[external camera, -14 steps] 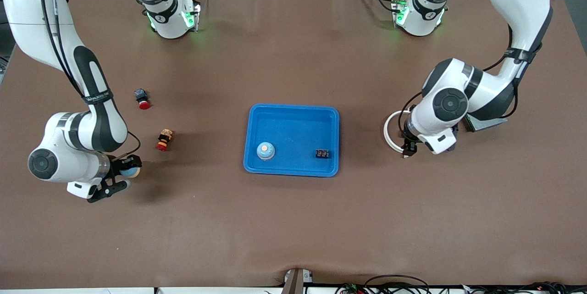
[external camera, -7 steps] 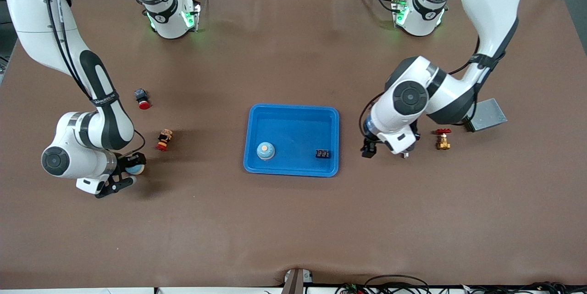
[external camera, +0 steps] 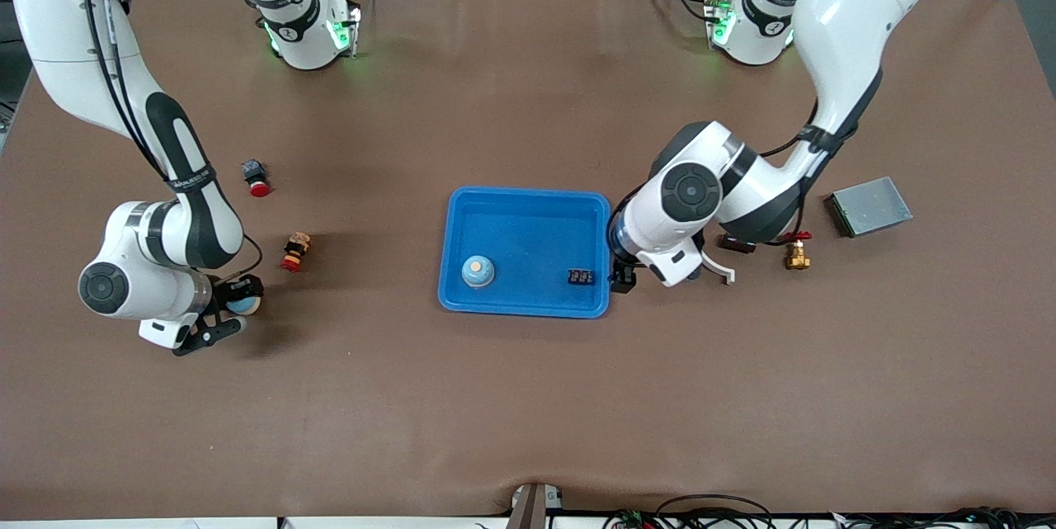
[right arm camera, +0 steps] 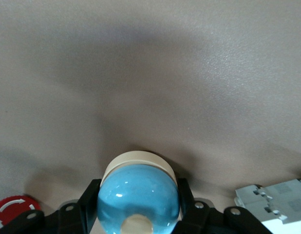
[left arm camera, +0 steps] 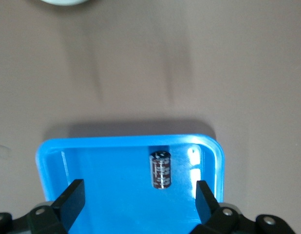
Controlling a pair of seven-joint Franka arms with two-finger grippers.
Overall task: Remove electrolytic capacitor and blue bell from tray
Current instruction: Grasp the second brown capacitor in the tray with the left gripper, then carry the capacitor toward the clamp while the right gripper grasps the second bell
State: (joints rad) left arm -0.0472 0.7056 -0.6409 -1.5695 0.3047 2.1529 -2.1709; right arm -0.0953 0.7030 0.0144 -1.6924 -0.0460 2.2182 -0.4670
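Observation:
A blue tray (external camera: 528, 224) lies mid-table. In it a blue bell (external camera: 478, 271) stands upright and a dark capacitor (external camera: 581, 276) lies on its side. My left gripper (external camera: 621, 277) is over the tray's rim at the left arm's end. In the left wrist view it (left arm camera: 139, 204) is open and empty, with the capacitor (left arm camera: 160, 169) on the tray floor (left arm camera: 106, 165) ahead of its fingers. My right gripper (external camera: 231, 311) is shut on a second blue bell (external camera: 242, 299) low over the table at the right arm's end. That bell (right arm camera: 138, 195) sits between the fingers (right arm camera: 185, 195).
A red push button (external camera: 257, 178) and a small figurine (external camera: 297, 252) lie near the right gripper. At the left arm's end are a brass valve (external camera: 796, 253), a grey metal box (external camera: 869, 205), a white curved piece (external camera: 719, 266) and a dark part (external camera: 737, 244).
My left arm has swung from its own end of the table to the tray's rim. My right gripper, with the bell, has come down slightly.

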